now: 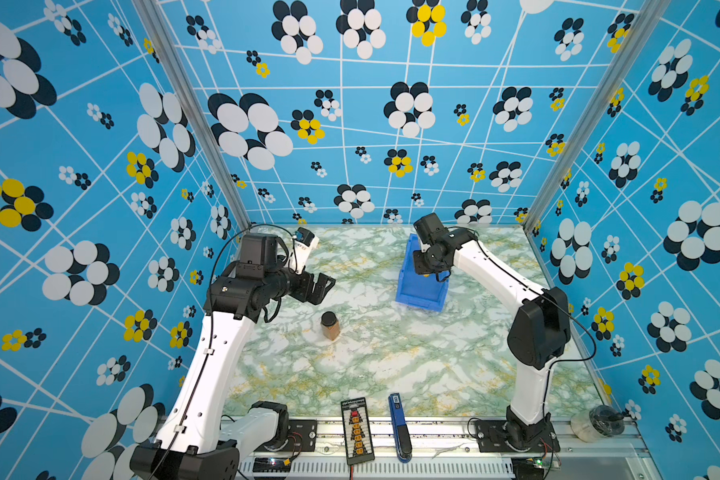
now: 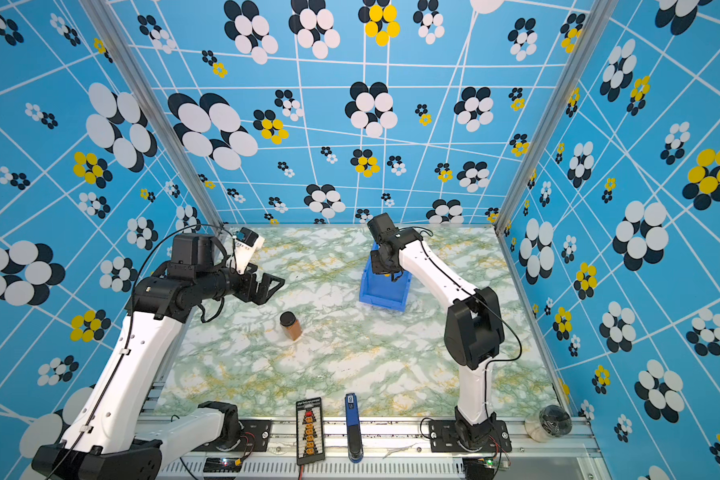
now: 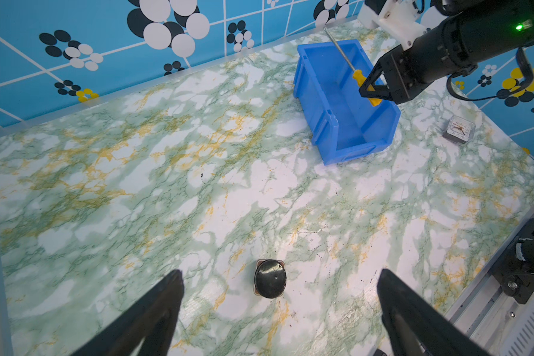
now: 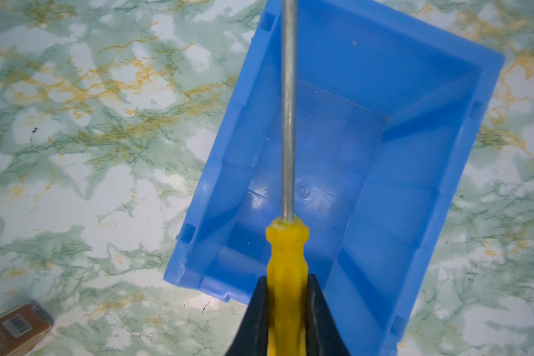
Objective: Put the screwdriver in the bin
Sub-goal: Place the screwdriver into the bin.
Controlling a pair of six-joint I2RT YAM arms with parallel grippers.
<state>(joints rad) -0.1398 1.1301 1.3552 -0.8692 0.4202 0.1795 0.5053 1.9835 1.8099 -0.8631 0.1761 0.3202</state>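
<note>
The right gripper (image 4: 287, 285) is pinching the yellow handle of the screwdriver (image 4: 286, 243), with both jaws pressing against the sides of the handle. It is holding the tool in the air over the bin (image 4: 420, 101), and the tool is not yet lying inside. The thin metal shaft is stretching across the open bin toward the rim nearest the back wall. The bin is standing on the marble-pattern table (image 3: 136, 185), near the back. The left gripper (image 1: 324, 286) is hovering well apart from the bin, its jaws spread wide and holding nothing. A brown jar (image 3: 270, 279) with a black lid is standing upright on the table near it.
</note>
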